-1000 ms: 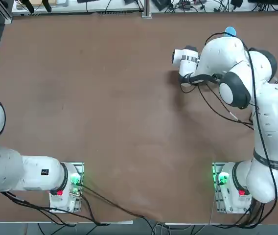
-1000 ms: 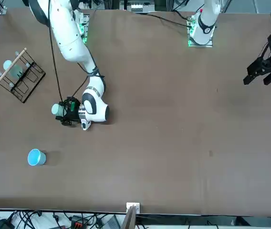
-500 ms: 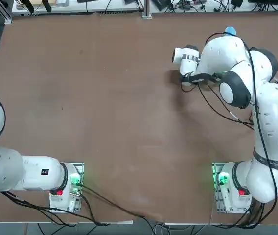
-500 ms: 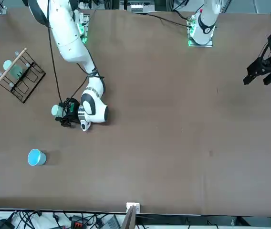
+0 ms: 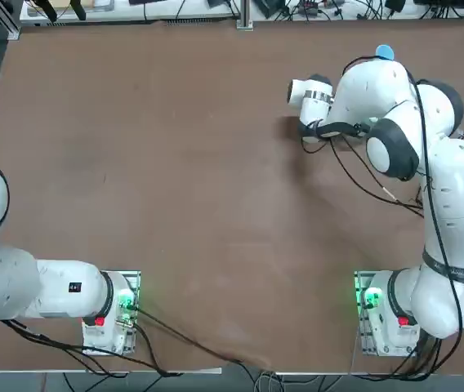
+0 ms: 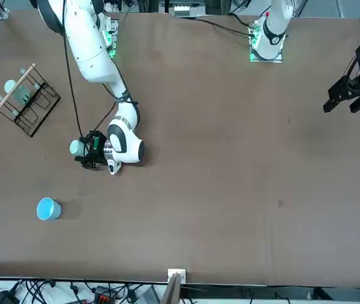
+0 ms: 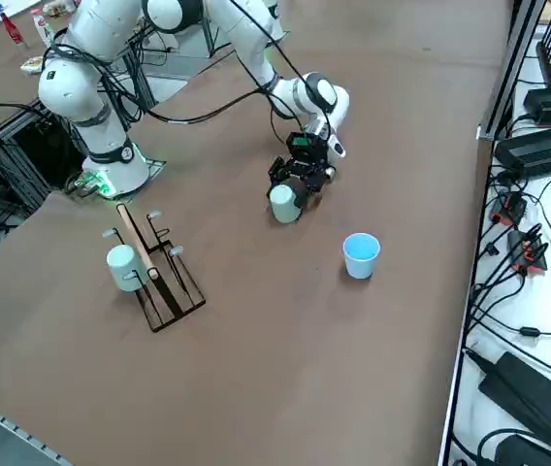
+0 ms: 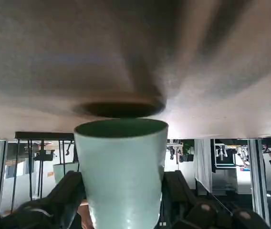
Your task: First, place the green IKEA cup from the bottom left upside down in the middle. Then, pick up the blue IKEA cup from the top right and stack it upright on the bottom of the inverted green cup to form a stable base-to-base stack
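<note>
Wire rack point(image 6: 28, 99) holding pale cup point(image 7: 123, 267)

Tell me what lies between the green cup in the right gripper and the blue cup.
Nothing: in the right side view, only bare table separates the green cup, clamped in the right gripper, from the blue cup. The front view agrees.

The green IKEA cup point(image 7: 282, 203) is pale mint and upside down, just above the table point(image 7: 372, 369). The blue IKEA cup point(image 7: 361, 255) stands upright near it, mouth open.
</note>
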Available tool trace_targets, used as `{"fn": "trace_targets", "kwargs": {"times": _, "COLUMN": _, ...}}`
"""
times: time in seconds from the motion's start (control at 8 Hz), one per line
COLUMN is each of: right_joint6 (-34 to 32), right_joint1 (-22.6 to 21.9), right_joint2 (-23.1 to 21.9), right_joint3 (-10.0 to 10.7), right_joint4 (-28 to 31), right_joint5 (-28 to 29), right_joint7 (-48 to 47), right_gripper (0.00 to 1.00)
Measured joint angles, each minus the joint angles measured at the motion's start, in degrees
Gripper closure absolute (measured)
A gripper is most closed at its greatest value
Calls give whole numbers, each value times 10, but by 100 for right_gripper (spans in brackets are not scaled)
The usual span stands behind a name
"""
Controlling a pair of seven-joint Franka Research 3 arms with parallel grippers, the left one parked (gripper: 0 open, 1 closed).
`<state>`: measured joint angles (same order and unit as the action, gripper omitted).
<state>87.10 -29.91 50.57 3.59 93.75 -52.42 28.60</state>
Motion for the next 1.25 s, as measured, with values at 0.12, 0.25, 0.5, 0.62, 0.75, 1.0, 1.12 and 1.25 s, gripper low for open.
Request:
{"fn": "trace_targets", "kwargs": {"times": 0.12, "right_joint6": 2, "right_joint1": 0, "right_joint2": 0, "right_joint3": 0, "right_joint4": 0, "right_joint5": 5, "right_joint7": 0, "right_gripper": 4}}
{"fn": "trace_targets", "kwargs": {"times": 0.25, "right_joint6": 4, "right_joint1": 0, "right_joint2": 0, "right_joint3": 0, "right_joint4": -1, "right_joint5": 10, "right_joint7": 0, "right_gripper": 3}}
{"fn": "trace_targets", "kwargs": {"times": 0.5, "right_joint6": 7, "right_joint1": -1, "right_joint2": 0, "right_joint3": -2, "right_joint4": -3, "right_joint5": 21, "right_joint7": -1, "right_gripper": 3}}
{"fn": "trace_targets", "kwargs": {"times": 0.62, "right_joint6": 8, "right_joint1": -1, "right_joint2": 0, "right_joint3": -3, "right_joint4": -6, "right_joint5": 29, "right_joint7": -1, "right_gripper": 2}}
{"fn": "trace_targets", "kwargs": {"times": 0.75, "right_joint6": 8, "right_joint1": -1, "right_joint2": 0, "right_joint3": -4, "right_joint4": -9, "right_joint5": 34, "right_joint7": -1, "right_gripper": 3}}
{"fn": "trace_targets", "kwargs": {"times": 1.0, "right_joint6": 18, "right_joint1": -2, "right_joint2": -3, "right_joint3": -4, "right_joint4": -11, "right_joint5": 45, "right_joint7": -22, "right_gripper": 3}}
{"fn": "trace_targets", "kwargs": {"times": 1.12, "right_joint6": 25, "right_joint1": -3, "right_joint2": -5, "right_joint3": -4, "right_joint4": -11, "right_joint5": 49, "right_joint7": -36, "right_gripper": 3}}
{"fn": "trace_targets", "kwargs": {"times": 1.25, "right_joint6": 34, "right_joint1": -3, "right_joint2": -8, "right_joint3": -4, "right_joint4": -11, "right_joint5": 51, "right_joint7": -41, "right_gripper": 3}}
